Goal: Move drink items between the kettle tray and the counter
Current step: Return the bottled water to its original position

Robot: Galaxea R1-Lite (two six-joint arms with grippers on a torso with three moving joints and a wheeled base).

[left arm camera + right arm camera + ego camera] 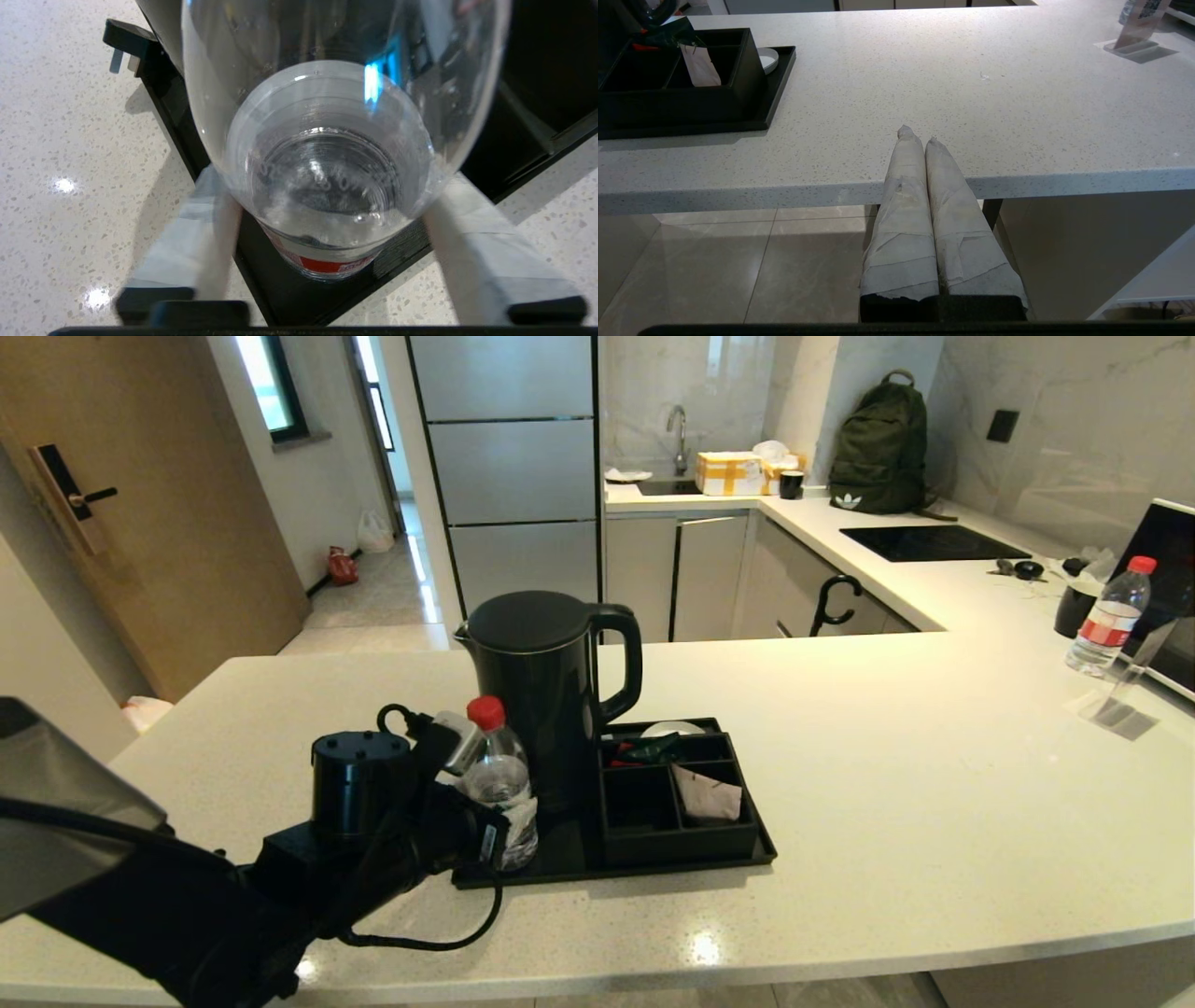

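The left gripper is at the tray's front left corner, closed on the bottle. In the left wrist view the two taped fingers press against opposite sides of the bottle, just above its red-and-white label. The bottle stands upright with its red cap on, directly in front of the kettle and just beside it. Its base is over the tray's front left corner; whether it rests on the tray or is lifted slightly off it cannot be told.

The tray sits on the counter near the front edge, left of centre. The kettle occupies the tray's left part. The box occupies the right part. The sachet stands tilted in the box's front right compartment. Red and green packets lie in the rear compartments. A small white dish sits on the tray behind the box.

The right gripper is parked off the counter's front edge, level with the worktop and well to the right of the tray. Its taped fingers are pressed together and hold nothing.

A second bottle stands at the counter's far right edge, well apart from the tray.
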